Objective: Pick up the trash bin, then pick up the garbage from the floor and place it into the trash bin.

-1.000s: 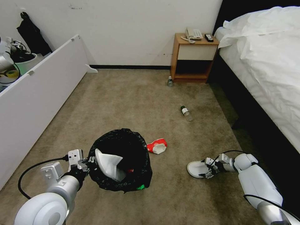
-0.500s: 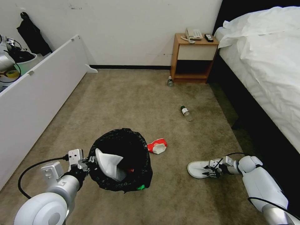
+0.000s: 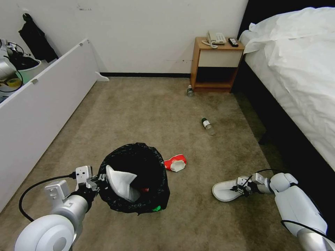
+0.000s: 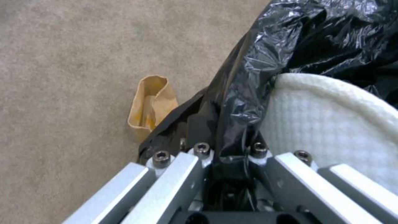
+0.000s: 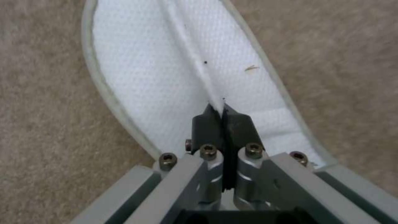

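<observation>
The trash bin point(image 3: 139, 195), lined with a crinkly black bag point(image 4: 265, 56), hangs just above the floor point(image 3: 139, 115) at lower left. My left gripper point(image 3: 99, 181) is shut on its rim point(image 4: 226, 146). A white slipper point(image 3: 120, 181) point(image 4: 331, 118) stands inside it. A brown paper bag point(image 4: 151, 104) lies on the carpet beside the bin. At lower right, my right gripper point(image 3: 241, 188) point(image 5: 222, 113) is shut on the strap of a second white slipper point(image 3: 225, 191) point(image 5: 166, 71). A red-white wrapper point(image 3: 175, 163) lies right of the bin. Two bottles point(image 3: 208, 126) point(image 3: 189, 91) lie farther off.
A white-sheeted bed point(image 3: 300, 69) on a dark frame runs along the right. A wooden nightstand point(image 3: 216, 64) with a phone stands against the far wall. A long white panel point(image 3: 45, 101) borders the left, with a pale bucket point(image 3: 29, 69) behind it.
My right arm has drawn back to the right, and the slipper has shifted slightly that way with it. The left gripper and bin have stayed put.
</observation>
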You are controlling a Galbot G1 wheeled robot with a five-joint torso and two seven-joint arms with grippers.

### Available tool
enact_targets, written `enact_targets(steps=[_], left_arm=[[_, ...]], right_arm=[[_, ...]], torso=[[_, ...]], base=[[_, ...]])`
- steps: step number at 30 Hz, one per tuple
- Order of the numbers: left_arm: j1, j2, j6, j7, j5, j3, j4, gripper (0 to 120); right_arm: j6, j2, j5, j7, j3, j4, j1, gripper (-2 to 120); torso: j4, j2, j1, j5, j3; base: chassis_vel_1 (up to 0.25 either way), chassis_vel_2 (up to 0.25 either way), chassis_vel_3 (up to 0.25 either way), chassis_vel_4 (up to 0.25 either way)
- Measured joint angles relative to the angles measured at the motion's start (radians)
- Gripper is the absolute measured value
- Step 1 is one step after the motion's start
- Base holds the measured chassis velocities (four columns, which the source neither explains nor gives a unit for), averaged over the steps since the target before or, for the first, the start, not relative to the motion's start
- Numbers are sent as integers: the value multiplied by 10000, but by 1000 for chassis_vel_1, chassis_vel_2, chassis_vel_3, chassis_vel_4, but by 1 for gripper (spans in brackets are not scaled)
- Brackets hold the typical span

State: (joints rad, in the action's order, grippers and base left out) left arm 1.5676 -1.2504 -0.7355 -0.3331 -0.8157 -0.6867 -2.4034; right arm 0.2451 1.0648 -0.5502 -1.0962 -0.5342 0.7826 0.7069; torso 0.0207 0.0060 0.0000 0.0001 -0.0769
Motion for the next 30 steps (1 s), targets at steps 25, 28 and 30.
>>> enact_targets(steps=[25,28,30], left_arm=[[313,389,0,-54,14,749,-38,1],[431,507,0,-73,1,904,-65,1],[481,549,0,-80,8,988,-76,1]], right_arm=[[-1528,-1570,11079,-917,774,6775,2565,0],[-1904,-1597,11888,-791,909,7545,2562,0],[-2034,-1598,12243,-736,987,7913,2541,0]], torso=[[0,0,0,-2,0],[0,0,0,-3,0],[-1,0,0,-2,0]], base=[[0,0,0,0],[0,0,0,0],[0,0,0,0]])
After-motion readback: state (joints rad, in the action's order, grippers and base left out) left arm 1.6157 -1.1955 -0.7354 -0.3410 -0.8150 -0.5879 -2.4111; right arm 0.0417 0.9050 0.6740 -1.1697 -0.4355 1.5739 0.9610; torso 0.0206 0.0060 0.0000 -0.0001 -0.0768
